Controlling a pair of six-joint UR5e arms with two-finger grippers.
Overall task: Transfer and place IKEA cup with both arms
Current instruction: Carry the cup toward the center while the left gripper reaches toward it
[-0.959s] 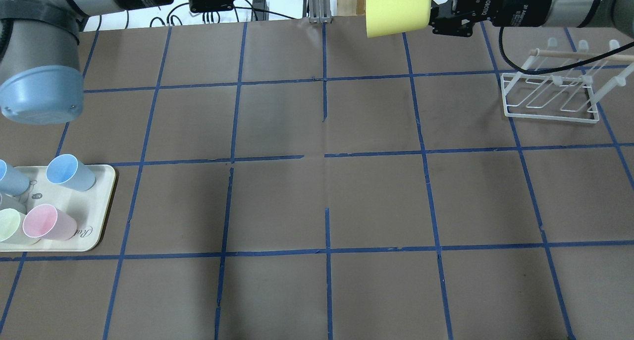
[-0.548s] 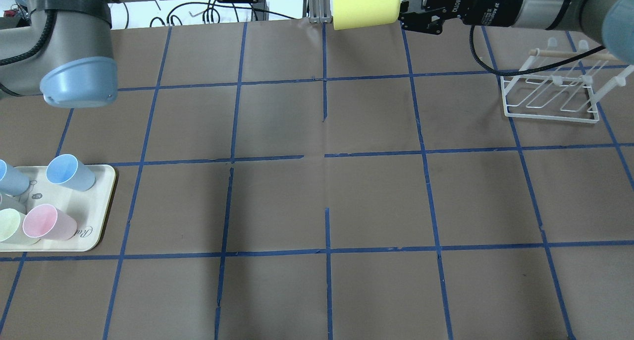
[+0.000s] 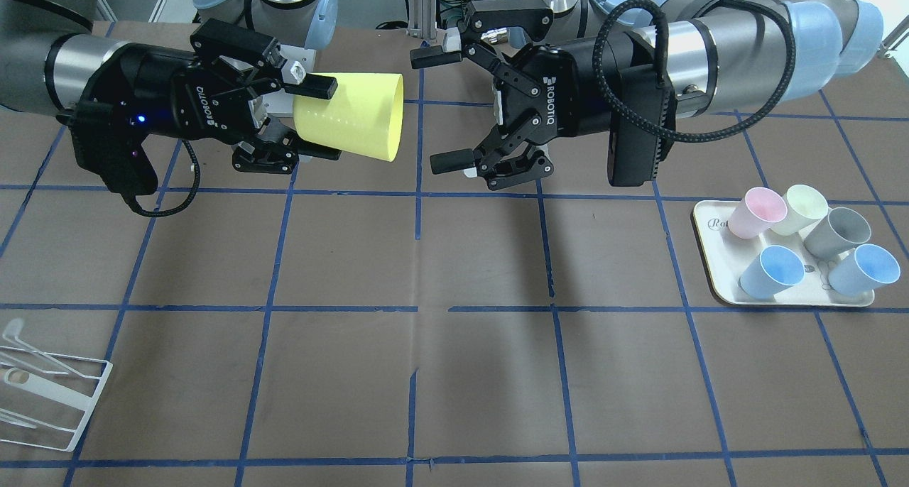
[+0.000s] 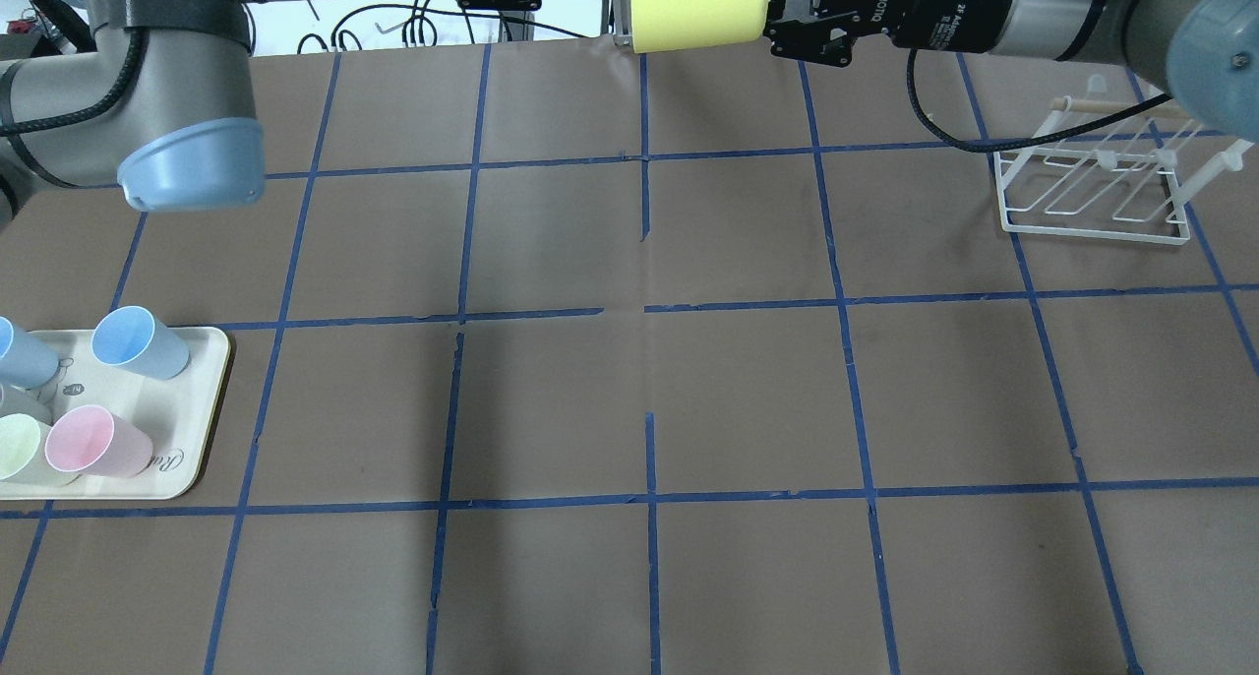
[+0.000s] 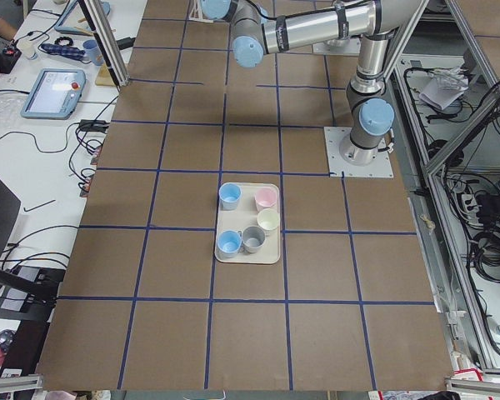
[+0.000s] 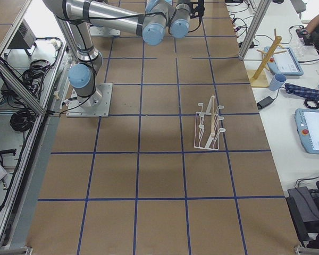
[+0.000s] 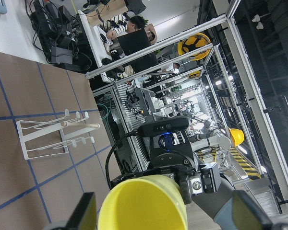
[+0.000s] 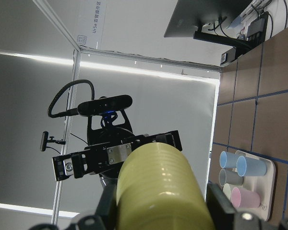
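The bright yellow IKEA cup (image 3: 355, 118) is held on its side above the table's far middle, mouth toward the left arm. My right gripper (image 3: 319, 120) is shut on the cup's base end; the cup also shows at the top of the overhead view (image 4: 698, 11). My left gripper (image 3: 437, 111) is open, its jaws spread wide, facing the cup's mouth with a small gap to the rim. In the left wrist view the cup's mouth (image 7: 144, 206) sits between the open fingers. The right wrist view shows the cup's side (image 8: 158, 187).
A cream tray (image 3: 714, 260) on the robot's left holds a pink cup (image 3: 756, 214), a pale cream cup (image 3: 802, 206), a grey cup (image 3: 838, 231) and two light-blue cups (image 3: 770, 270). A white wire rack (image 4: 1092, 188) stands on the robot's right.
My right gripper has carried the yellow cup leftward toward the table's centre line. My left arm has swung rightward, toward the cup.
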